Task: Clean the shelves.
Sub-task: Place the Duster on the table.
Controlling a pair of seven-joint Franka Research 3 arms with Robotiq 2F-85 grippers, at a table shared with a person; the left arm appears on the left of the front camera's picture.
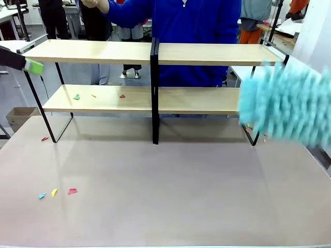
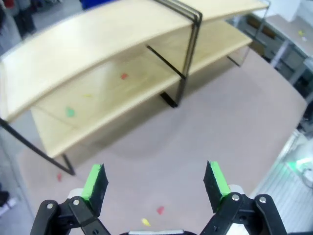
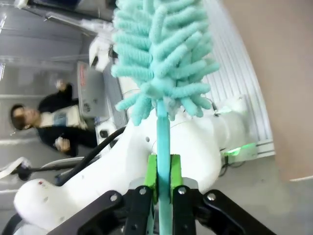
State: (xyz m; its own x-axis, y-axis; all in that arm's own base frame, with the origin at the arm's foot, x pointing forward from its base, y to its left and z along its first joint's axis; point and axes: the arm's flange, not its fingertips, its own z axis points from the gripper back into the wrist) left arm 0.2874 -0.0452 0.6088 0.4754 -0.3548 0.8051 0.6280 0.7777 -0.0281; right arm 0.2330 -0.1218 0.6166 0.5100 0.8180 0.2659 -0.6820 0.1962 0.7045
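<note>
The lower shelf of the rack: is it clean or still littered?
Still littered. The lower shelf carries three small scraps: a green scrap, a yellow scrap and a red scrap.

table [image 1: 170,206]: beige, bare middle | cardboard box [image 1: 18,117]: floor, far left

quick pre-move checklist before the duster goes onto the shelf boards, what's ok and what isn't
1. Right gripper shut on the teal fluffy duster: ok.
2. Duster near the right end of the pale wooden two-tier shelves: ok.
3. Lower board cleaned: not ok, small coloured scraps lie on it.
4. Left gripper open, holding nothing: ok.
5. Person in blue top stands close behind the shelves: not ok.
</note>
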